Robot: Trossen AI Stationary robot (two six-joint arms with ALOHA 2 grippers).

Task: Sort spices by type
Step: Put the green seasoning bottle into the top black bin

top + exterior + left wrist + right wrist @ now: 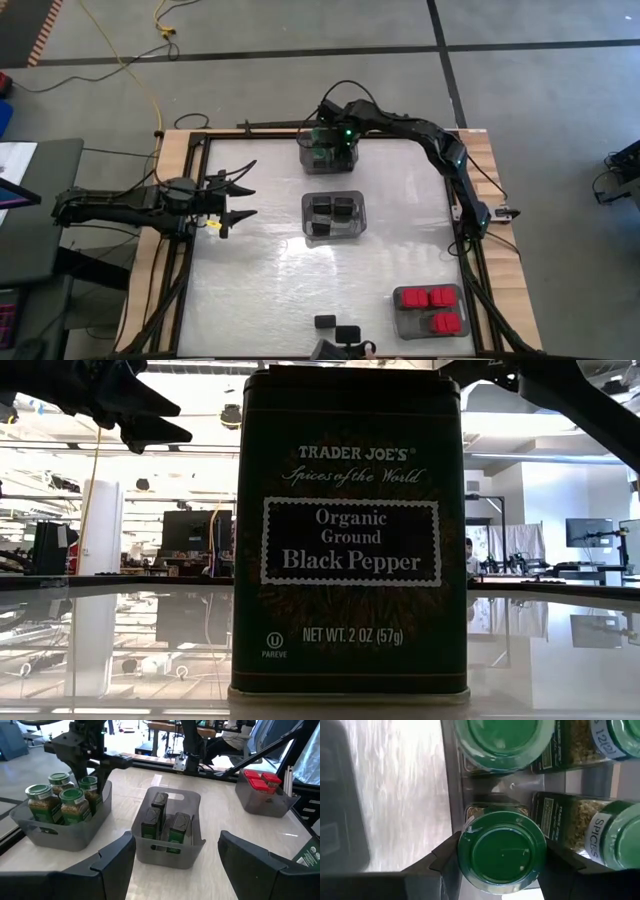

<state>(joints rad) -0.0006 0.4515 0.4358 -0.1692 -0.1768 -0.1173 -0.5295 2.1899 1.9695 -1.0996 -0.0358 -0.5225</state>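
Three translucent grey bins stand on the pale tabletop [250, 280]. The far bin [57, 827], at the tabletop's far edge in the high view, holds four green-capped jars [75, 805] as counted in the left wrist view. The middle bin [335, 217] holds three black tins [172, 827], and the near-right bin [428, 311] holds three red-capped jars [440, 310]. Two more black tins [337, 327] lie loose on the tabletop near its front edge, and in the low view one of them, labelled Organic Ground Black Pepper [350, 530], stands upright right in front of the camera. The right end effector [502, 852] is down inside the far bin, its fingers set on either side of one green-capped jar's lid [501, 851], clasping it. The left end effector [238, 200] hovers over the left side of the tabletop, well apart from every bin, its fingers spread about halfway and holding nothing. The tabletop is a glossy whitish sheet framed by black rails on a wooden border [172, 190]. Beyond it lies a grey floor with dark lines [450, 60] and a yellow cable [140, 60]; the low view shows a bright workshop with monitors [588, 532] and a person [470, 555] seated far back.
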